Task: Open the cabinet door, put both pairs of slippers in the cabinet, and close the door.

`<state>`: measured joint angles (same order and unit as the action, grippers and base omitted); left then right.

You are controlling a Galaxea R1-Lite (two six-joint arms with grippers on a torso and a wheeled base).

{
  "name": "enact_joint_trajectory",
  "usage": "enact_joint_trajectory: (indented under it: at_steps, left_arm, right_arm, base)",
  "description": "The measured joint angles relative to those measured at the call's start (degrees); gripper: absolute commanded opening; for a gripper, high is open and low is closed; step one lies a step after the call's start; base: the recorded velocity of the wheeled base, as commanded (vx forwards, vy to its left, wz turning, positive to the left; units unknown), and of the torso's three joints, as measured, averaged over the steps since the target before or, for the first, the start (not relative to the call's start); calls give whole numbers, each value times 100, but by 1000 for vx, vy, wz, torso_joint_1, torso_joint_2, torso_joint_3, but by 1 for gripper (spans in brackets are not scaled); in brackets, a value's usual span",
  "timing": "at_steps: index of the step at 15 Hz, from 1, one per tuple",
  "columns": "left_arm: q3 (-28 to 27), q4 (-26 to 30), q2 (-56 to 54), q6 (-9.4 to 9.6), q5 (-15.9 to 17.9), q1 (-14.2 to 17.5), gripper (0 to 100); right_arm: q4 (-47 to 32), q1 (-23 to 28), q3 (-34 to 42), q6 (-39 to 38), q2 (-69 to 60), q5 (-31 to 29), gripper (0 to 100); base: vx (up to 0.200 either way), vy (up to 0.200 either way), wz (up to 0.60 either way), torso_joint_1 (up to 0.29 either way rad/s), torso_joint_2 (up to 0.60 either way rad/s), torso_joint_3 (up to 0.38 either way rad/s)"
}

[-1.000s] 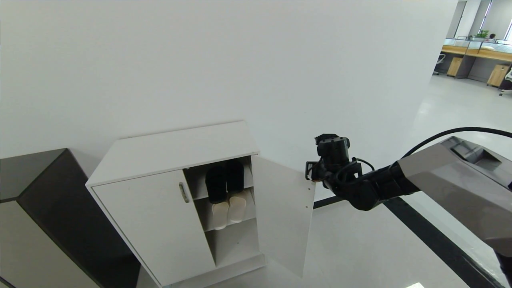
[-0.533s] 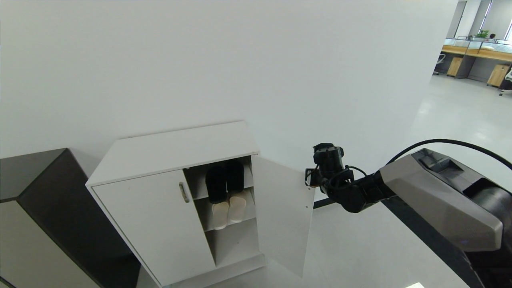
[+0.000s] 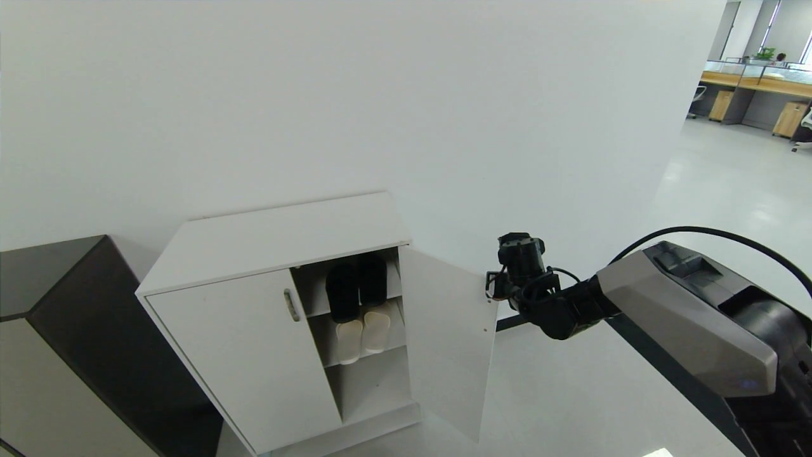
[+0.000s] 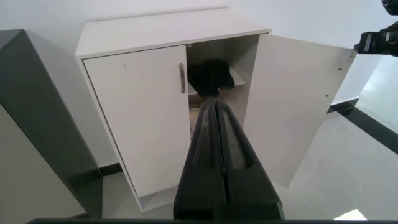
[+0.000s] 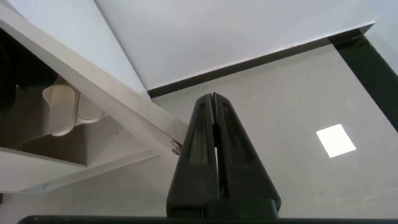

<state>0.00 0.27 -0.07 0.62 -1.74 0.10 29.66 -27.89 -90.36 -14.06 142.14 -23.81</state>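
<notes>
Your right gripper [image 3: 491, 287] sits at the free edge of the open door [image 3: 447, 343] on the white cabinet [image 3: 273, 235], with both slipper pairs already shelved.

The black slippers [image 3: 356, 285] lie on the top shelf and the white slippers [image 3: 363, 330] on the shelf below, toes pointing out. The door stands upright, hinged at the cabinet's right front edge and swung out towards you. Your right gripper's jaws are pressed together and hold nothing; their tips are just beside the door's upper outer corner, on its outer face side. I cannot tell whether they touch it. The door lies to the left of the jaws, so closing it likely means pushing that edge left, towards the closed left door [image 3: 247, 355]. Your left gripper [image 4: 216, 106] is also closed and empty, well back from the cabinet, so the right arm is nearer.
</notes>
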Motion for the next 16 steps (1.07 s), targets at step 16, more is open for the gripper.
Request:
enact_joint_trajectory:
  at_steps: [16]
  left_arm:
    - [0, 0, 0, 0, 0, 0, 0]
  right_arm:
    - [301, -1259, 1549, 43, -1130, -5, 0]
  base:
    - [0, 0, 0, 0, 0, 0]
